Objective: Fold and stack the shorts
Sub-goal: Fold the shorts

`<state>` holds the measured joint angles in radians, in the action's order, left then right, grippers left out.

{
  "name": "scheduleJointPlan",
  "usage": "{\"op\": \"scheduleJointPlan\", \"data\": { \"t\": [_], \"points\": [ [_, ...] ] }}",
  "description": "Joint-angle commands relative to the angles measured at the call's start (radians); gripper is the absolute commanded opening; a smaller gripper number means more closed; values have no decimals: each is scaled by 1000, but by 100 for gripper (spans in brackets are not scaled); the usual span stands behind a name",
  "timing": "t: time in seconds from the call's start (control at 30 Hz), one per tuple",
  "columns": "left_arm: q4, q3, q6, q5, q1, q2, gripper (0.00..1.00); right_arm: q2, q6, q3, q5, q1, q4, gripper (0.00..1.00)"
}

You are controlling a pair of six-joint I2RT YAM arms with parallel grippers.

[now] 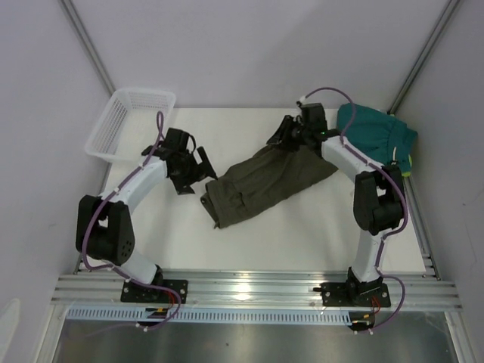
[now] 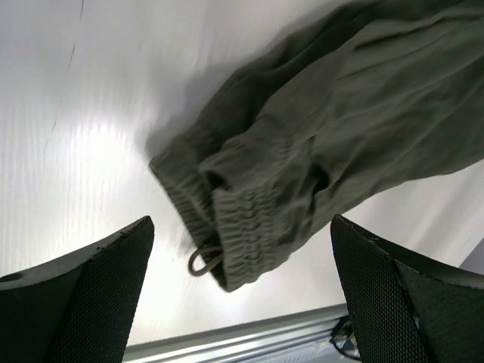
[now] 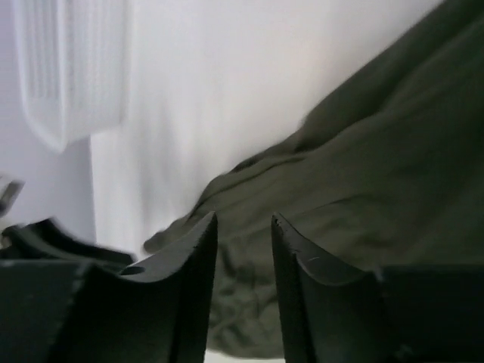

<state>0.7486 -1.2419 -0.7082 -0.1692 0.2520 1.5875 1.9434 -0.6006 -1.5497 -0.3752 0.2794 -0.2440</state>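
Note:
The olive-green shorts lie folded lengthwise on the white table, running diagonally from near left to far right. Their gathered waistband with a drawstring loop shows in the left wrist view. My left gripper hovers wide open just left of that waist end, with nothing between its fingers. My right gripper is over the far leg end. Its jaws stand a narrow gap apart above the cloth, with nothing pinched. A folded teal pair of shorts sits at the back right.
A white mesh basket stands at the back left corner, also visible in the right wrist view as a basket. An aluminium rail runs along the near table edge. Grey walls close in the sides and back.

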Motion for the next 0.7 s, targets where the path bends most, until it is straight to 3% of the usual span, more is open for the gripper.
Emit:
{"op": "scheduleJointPlan", "data": {
  "t": [0.0,0.03,0.13,0.4,0.67],
  "points": [
    [-136,184,-62,-72,-5,-156,99,-93,-82,88,-71,104,159,35],
    [-178,218,-77,-82,-5,-190,99,-95,-103,147,-85,130,216,21],
    [-311,353,-103,-99,-5,-287,99,-61,-149,201,-114,168,288,0],
    [-503,518,-131,-138,0,-307,99,51,-130,168,-137,273,285,0],
    [-508,630,-162,-72,1,-334,99,77,-143,166,-189,334,287,0]
  ]
}}
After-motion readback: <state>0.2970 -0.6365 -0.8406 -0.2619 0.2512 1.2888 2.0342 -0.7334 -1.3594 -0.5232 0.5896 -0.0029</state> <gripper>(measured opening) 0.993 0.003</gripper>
